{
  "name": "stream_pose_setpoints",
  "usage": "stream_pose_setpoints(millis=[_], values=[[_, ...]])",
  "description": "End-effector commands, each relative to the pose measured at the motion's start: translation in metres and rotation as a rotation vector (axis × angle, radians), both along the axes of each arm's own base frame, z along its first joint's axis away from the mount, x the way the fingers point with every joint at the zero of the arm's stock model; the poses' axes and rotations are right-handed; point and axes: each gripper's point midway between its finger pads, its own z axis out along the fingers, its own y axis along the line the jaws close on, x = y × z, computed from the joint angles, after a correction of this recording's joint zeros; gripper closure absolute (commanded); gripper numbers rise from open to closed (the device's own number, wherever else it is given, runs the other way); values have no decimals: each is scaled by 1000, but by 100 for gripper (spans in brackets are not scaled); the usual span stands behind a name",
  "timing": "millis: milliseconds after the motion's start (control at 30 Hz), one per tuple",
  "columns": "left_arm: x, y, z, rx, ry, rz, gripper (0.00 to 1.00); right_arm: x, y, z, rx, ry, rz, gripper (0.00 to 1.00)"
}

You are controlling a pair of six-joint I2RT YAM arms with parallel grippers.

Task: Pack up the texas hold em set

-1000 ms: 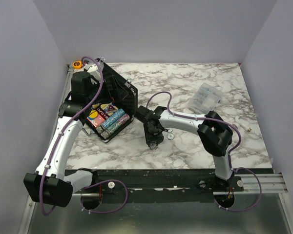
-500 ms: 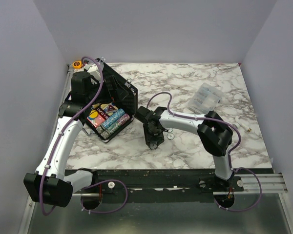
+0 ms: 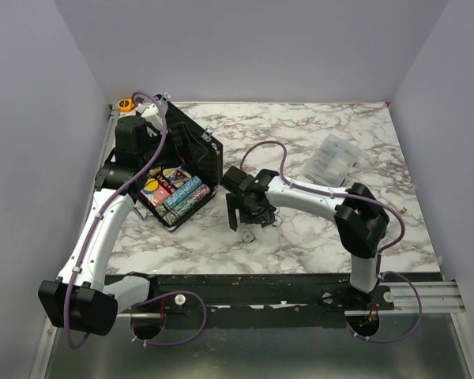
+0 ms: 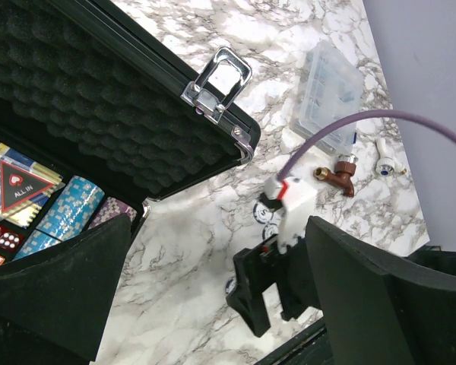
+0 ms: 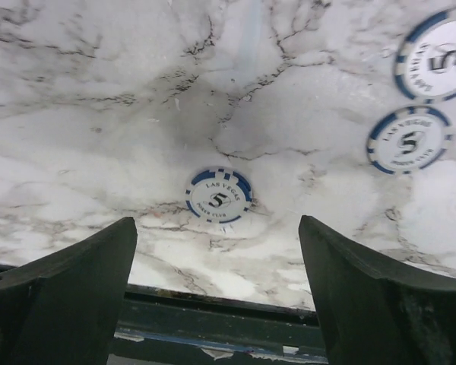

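One second has changed the right gripper (image 3: 244,219): earlier it sat low on the marble table (image 3: 316,126) with its jaws nearly together, and now we see them spread wide, holding nothing. A white-and-blue chip (image 5: 219,195) marked 5 lies flat on the table below the gap, touching neither finger. The right arm's elbow has also swung outward to the right, and the gripper has lifted a little off the table. The left arm has not moved.

The right arm reaches in from its base, forearm angled left, with the wrist pointing down at the table. Two more loose chips (image 5: 409,139) lie to one side of the gripper, apart from the first.

The left arm stretches up along the table's left edge. Its gripper (image 4: 219,224) hangs over the open black case (image 3: 191,170) with jaws wide and empty.

The case sits at the left of the table, its lid (image 4: 99,99) tilted up and back, with rows of chips (image 3: 183,197) and card decks (image 3: 154,189) inside.

A clear plastic box (image 3: 332,156) lies well to the right, and an orange tape roll (image 3: 126,103) sits in the far left corner. The upright lid stands behind the case's compartments.
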Motion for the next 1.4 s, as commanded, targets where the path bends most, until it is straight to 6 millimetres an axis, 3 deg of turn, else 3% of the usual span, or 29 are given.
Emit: stream_pose_setpoints(millis=[0,33,133,233,333,533,833,1000,1367], values=[[-1,-5,4,-16,-14,-26,4,30,-29,32,-4,-142,-120,6],[-2,-5,4,-16,-15,-26,4,33,-38,32,-8,-136,-160,1],[-2,-5,4,-16,-17,-27,4,40,-60,23,54,-35,-250,0],[-2,-5,4,-16,-17,-28,4,48,-81,10,107,10,-299,3],[-2,-6,4,-16,-16,-29,4,47,-89,-6,116,57,-257,8],[-1,-7,3,-18,-11,-34,4,48,-96,-24,31,94,-200,17],[-1,-7,1,-20,-3,-36,4,56,-100,-30,-21,79,-180,27],[0,-7,1,-19,-4,-34,4,53,-99,-34,-42,97,-178,27],[-2,-7,3,-21,-9,-36,4,42,-95,-47,-113,114,-139,41]])
